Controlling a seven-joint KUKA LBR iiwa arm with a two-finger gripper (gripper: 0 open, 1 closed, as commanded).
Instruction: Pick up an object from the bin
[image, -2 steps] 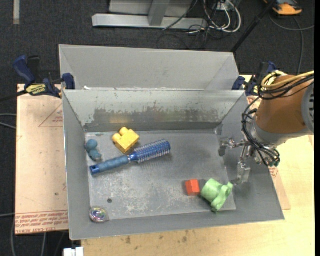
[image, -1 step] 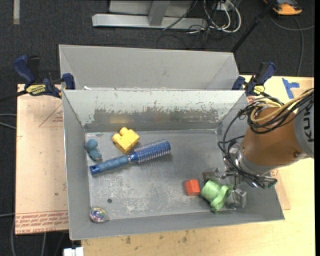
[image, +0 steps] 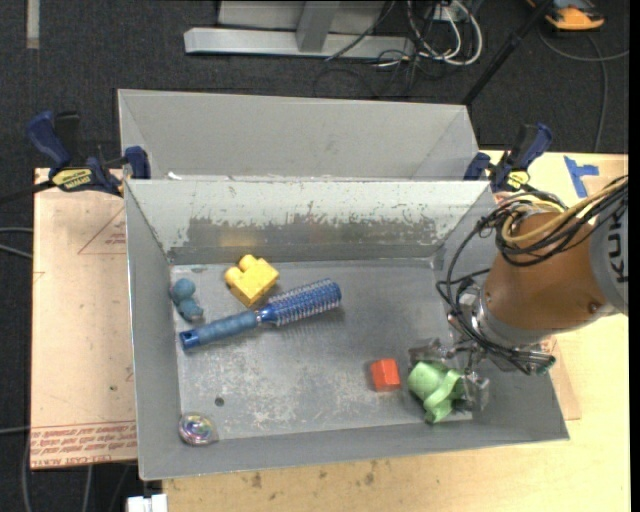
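**Green lump (image: 430, 386) under the pincer (image: 450, 385)**

Lowered right onto the soft green lump, down and to the right of the blue hairbrush (image: 262, 316), well apart from its bristle end. Wide or narrow: cannot tell from here. Next out, a small orange-red block (image: 384, 375), below and right of the hairbrush head, just beside the lump. Just above the hairbrush, a yellow block (image: 250, 279). Touching or nearly touching the hairbrush's handle tip, a small blue-grey figure (image: 184, 296). Well below that handle tip, a shiny little ball (image: 197, 430).
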